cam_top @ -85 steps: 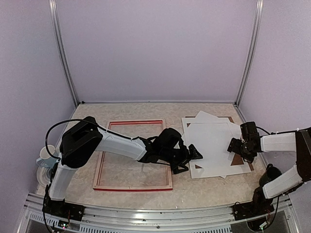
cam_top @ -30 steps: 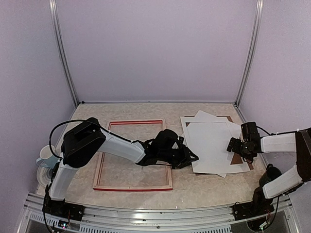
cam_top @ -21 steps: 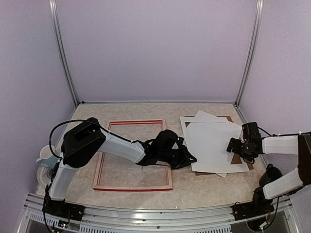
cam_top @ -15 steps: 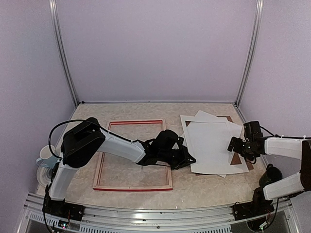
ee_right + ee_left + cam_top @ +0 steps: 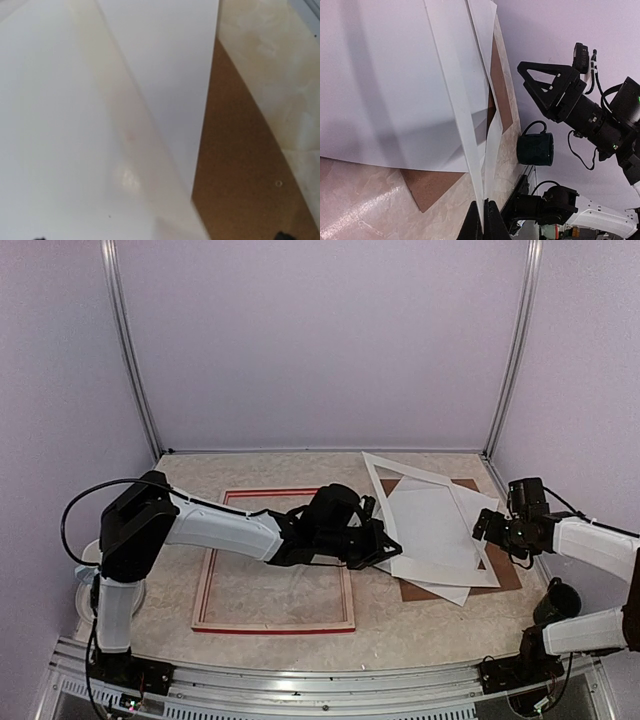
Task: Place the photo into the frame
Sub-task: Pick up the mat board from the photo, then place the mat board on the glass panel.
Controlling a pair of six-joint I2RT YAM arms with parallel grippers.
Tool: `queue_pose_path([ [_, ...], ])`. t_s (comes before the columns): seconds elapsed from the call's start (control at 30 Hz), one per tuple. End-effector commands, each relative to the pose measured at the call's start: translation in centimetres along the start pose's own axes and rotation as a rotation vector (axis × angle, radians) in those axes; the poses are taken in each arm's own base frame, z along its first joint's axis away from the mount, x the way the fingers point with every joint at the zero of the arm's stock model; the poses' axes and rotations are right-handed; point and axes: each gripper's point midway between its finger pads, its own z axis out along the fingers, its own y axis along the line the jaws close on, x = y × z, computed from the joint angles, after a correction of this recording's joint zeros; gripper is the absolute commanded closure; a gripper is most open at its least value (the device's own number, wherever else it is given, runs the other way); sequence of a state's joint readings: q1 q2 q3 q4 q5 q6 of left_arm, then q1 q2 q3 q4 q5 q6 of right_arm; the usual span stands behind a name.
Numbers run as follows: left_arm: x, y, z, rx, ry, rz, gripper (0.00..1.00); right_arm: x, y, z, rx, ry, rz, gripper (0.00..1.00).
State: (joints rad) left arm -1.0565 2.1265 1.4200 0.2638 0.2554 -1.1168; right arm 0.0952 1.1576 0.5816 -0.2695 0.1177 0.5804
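The frame (image 5: 270,629) lies flat at the table's left middle, red rim around an empty centre. Right of it, my left gripper (image 5: 385,546) (image 5: 484,220) is shut on the near-left corner of the white mat sheet (image 5: 376,482) (image 5: 460,107) and holds that side tilted up off the pile. Through the mat's window a plain white sheet, the photo (image 5: 430,525) (image 5: 375,80) (image 5: 60,130), lies white side up on the pile. My right gripper (image 5: 490,533) hovers open over the pile's right edge, holding nothing; only its fingertips show at the bottom corners of the right wrist view.
A brown hardboard backing panel (image 5: 503,572) (image 5: 427,185) (image 5: 240,150) lies under the sheets, with a corner of the photo poking out at the front. A dark mug (image 5: 556,596) (image 5: 535,148) stands at the near right. A pale cup (image 5: 84,588) sits at the left edge.
My left gripper has shut on the mat's corner and lifted it up, so the mat now tilts above the pile. My right gripper has risen a little.
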Motion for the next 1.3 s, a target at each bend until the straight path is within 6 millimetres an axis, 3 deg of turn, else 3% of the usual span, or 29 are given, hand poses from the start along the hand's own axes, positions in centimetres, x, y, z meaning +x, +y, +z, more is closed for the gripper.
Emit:
queue_pose_path([
  [0.0, -0.7, 0.6, -2.2, -0.046, -0.017, 0.022, 0.99, -1.0, 0.3, -0.7, -0.008, -0.017, -0.006, 0.01],
  [0.4, -0.1, 4.1, -9.2, -0.128, 0.021, 0.013, 0.99, -1.2, 2.3, -0.5, -0.115, -0.013, -0.008, 0.01],
  [0.87, 1.4, 10.0, -17.8, -0.284, 0.039, -0.009, 0.99, 0.2, 5.1, 0.8, -0.231, 0.032, -0.045, 0.01],
  [1.27, 1.9, 12.0, -22.0, -0.358, 0.038, 0.018, 0.99, 0.5, 6.5, 1.4, -0.234, 0.046, -0.079, 0.01],
])
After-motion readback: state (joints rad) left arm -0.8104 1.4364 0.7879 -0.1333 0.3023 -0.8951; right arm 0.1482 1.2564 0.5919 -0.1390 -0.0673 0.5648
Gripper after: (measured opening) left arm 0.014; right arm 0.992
